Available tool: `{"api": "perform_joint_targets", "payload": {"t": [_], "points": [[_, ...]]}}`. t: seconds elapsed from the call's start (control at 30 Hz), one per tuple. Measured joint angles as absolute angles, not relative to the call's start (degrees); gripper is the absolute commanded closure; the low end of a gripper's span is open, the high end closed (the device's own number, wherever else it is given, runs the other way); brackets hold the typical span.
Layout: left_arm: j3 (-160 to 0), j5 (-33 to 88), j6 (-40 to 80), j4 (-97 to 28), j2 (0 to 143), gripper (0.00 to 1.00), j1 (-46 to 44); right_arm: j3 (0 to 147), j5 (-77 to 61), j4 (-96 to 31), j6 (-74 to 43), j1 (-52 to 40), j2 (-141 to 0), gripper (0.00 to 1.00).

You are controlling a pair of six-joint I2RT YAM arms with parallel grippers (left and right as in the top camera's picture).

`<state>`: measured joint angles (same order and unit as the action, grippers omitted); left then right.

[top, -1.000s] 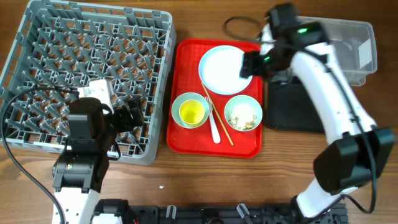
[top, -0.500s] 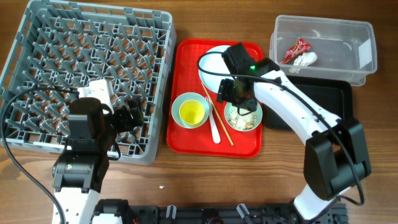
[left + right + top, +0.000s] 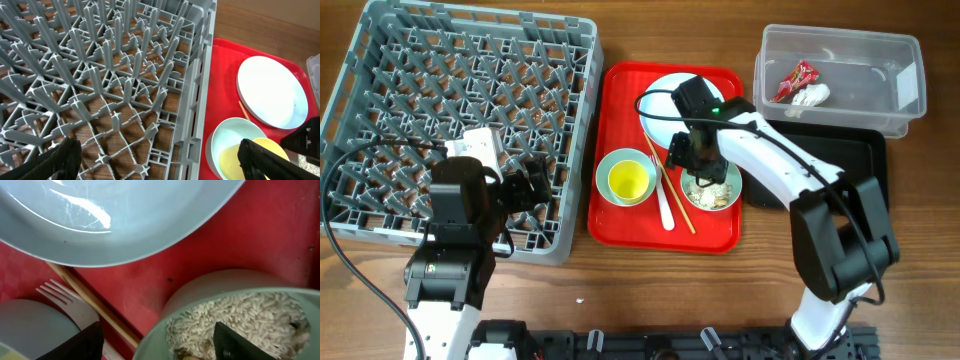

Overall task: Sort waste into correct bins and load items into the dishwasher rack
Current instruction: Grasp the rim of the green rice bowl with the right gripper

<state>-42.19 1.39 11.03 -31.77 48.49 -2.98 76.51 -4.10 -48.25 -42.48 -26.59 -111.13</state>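
Observation:
My right gripper [image 3: 696,162] [image 3: 157,345] is open, its fingers straddling the left rim of a mint-green bowl [image 3: 734,190] [image 3: 200,292] that holds whitish rice-like food scraps [image 3: 715,193] [image 3: 250,317]. The white plate [image 3: 665,100] [image 3: 100,215], chopsticks [image 3: 672,195] [image 3: 92,297], white fork [image 3: 665,208] [image 3: 62,297] and a second bowl [image 3: 608,165] with the yellow cup [image 3: 628,180] lie on the red tray [image 3: 620,225]. The red wrapper [image 3: 793,78] and napkin [image 3: 812,95] are in the clear tub [image 3: 880,60]. My left gripper [image 3: 520,190] [image 3: 162,162] is open over the grey rack [image 3: 460,100] [image 3: 100,75].
The black tray [image 3: 855,170] sits right of the red tray, in front of the clear tub. My right arm stretches across the black tray's left part. The left wrist view also shows the plate [image 3: 272,90] and the cup in its bowl [image 3: 235,157].
My right arm shifted slightly from the white plate's right edge and lowered to the rice bowl. The wrapper and napkin now show in the tub. The left arm has not moved.

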Motion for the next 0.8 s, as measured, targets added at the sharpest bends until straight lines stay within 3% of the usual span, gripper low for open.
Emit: {"api": "perform_joint_targets", "payload": {"t": [0.33, 0.73, 0.8], "points": [[-42.19, 1.37, 11.00, -31.77, 48.49, 0.00, -2.98, 76.51, -4.47, -46.87, -43.29, -28.08, -112.29, 0.50], [-42.19, 1.37, 11.03, -31.77, 48.49, 0.00, -2.98, 76.51, -4.43, -46.63, -43.57, -29.32, -112.42, 0.84], [-42.19, 1.39, 11.03, -31.77, 48.49, 0.00, -2.98, 76.51, -4.43, -46.63, -43.55, -29.32, -112.42, 0.85]]}}
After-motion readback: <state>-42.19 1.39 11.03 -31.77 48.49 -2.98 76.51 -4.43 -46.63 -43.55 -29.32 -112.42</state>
